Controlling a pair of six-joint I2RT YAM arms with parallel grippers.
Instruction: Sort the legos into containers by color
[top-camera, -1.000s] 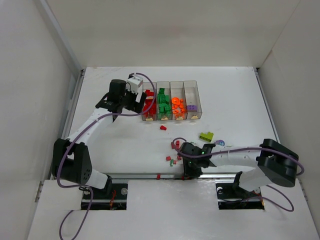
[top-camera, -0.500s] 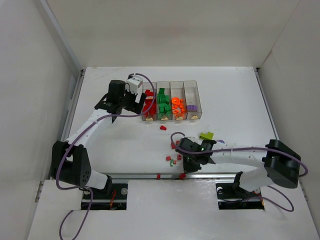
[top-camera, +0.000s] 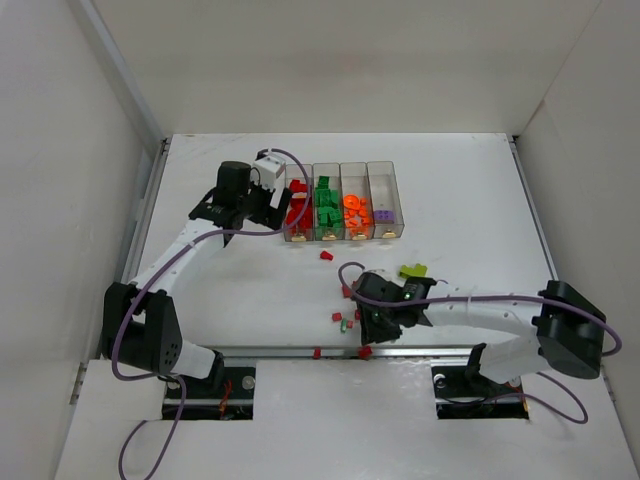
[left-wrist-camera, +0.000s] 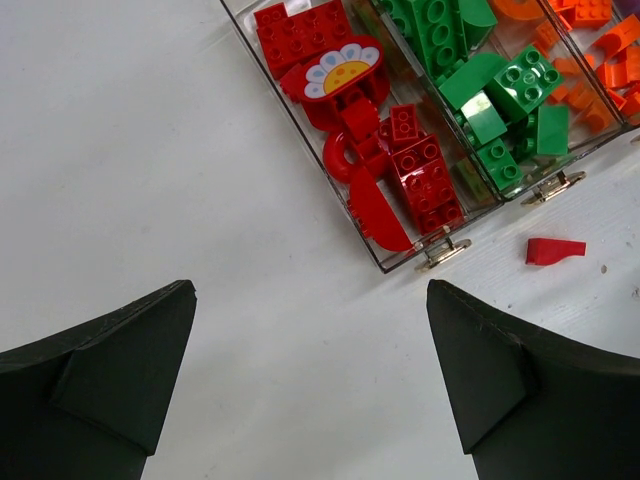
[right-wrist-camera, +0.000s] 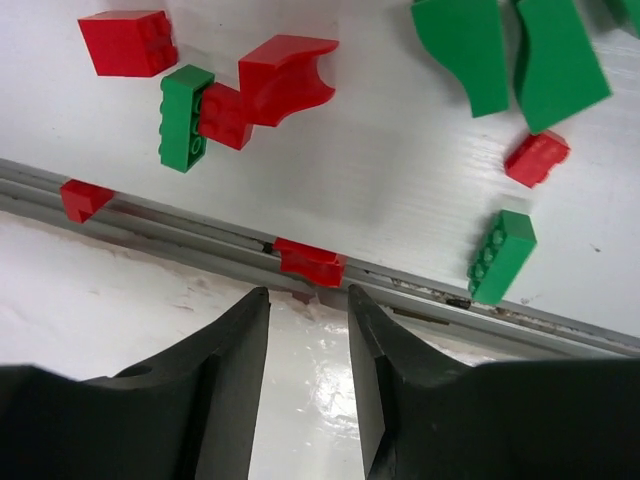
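Only the top view shows the whole table (top-camera: 450, 180): open white surface lies around the containers (top-camera: 392, 168), the left arm (top-camera: 185, 245) reaches to the row's left end, and the right arm (top-camera: 480, 308) is folded low along the near edge. The left wrist view shows the left gripper (left-wrist-camera: 308, 300) spread wide and empty near the red bin (left-wrist-camera: 300, 135). The right wrist view shows the right gripper (right-wrist-camera: 307, 295) slightly parted and empty, over a red brick (right-wrist-camera: 310, 262) in the edge rail (right-wrist-camera: 200, 232), beside loose legos (right-wrist-camera: 186, 117).

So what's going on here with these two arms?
They are sorting legos by colour into four clear bins. The left gripper hangs open beside the red bin, holding nothing. The right gripper, jaws slightly apart and holding nothing, is at the table's near edge, by a red piece in the rail.
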